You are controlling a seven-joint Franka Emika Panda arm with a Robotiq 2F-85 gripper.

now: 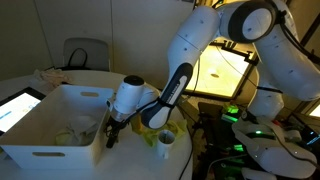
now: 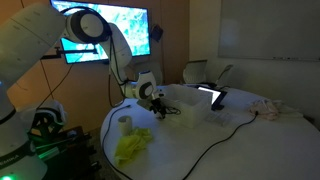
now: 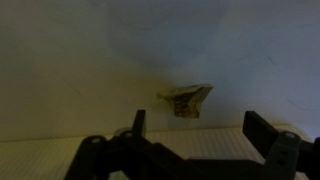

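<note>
Your pincer [image 3: 195, 120] is released, its two fingers [image 3: 138, 124] spread wide with nothing between them, so the pick-up has not begun. In the wrist view the crumpled yellowish scrap [image 3: 186, 100] lies on a pale surface just beyond the fingertips, roughly centred in the gap and apart from both fingers.

In an exterior view the pincer [image 1: 110, 135] hangs at the right-hand edge of the white bin [image 1: 45, 135], pointing down. Its tips are just outside the rim. Some crumpled bits [image 1: 75, 132] show on the bin's floor, but the scrap lies on the table just outside the bin. Just to the right on the worktop [image 1: 30, 85] stand a small cup [image 1: 165, 142] and a yellow cloth [image 1: 153, 122], both untouched.

As a judgement, you are at the approach. The alignment over the scrap looks mostly done. What remains is the descent, the closing on the scrap, the lift, and carrying it wherever it belongs. Nothing has been moved as far as the pictures show.
</note>
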